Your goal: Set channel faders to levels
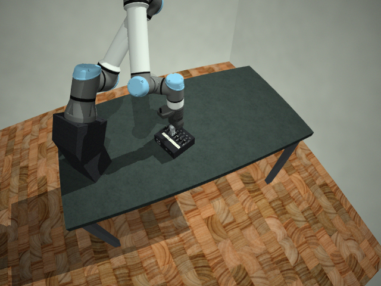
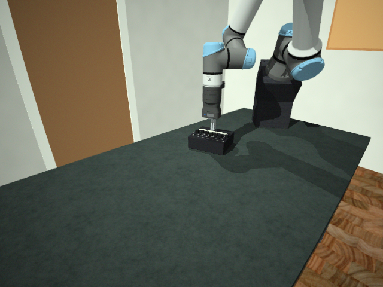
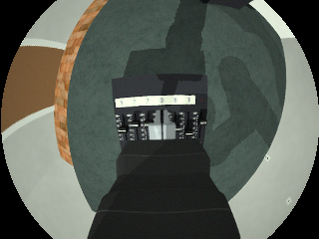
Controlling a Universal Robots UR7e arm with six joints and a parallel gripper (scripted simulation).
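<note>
In the exterior view, the near foreground is occupied by the dark green table (image 2: 154,222), with a strip of wood-block floor (image 2: 349,241) seen past its right edge. Further back, toward the far part of the table top, the lighting desk (image 2: 210,142) is seen standing flat as a small black box, well apart from every table edge. A row of fader caps (image 2: 210,134) is carried on its upper face, and a pale strip of tape (image 2: 216,131) is laid along the far side of that row. The writing on the tape and the scale marks are too small to be read in any view, so the fader levels cannot be told. The gripper (image 2: 212,125) is held vertically above the desk, its fingers nearly closed with nothing clamped between them; the fingertips are lowered to the fader row, near the tape. Whether a cap is actually touched cannot be told. In the wrist view, the nearly closed fingers are shown as a pale block in the middle of the fader row, just below the tape, with the black gripper body filling the lower half of the picture. In the top view, the gripper is placed over the end of the desk nearer the arm's pedestal (image 1: 80,148). Behind the desk, the black pedestal is mounted at the far corner of the table, and a brown door (image 2: 70,77) and a pale wall (image 2: 173,61) are seen beyond.
</note>
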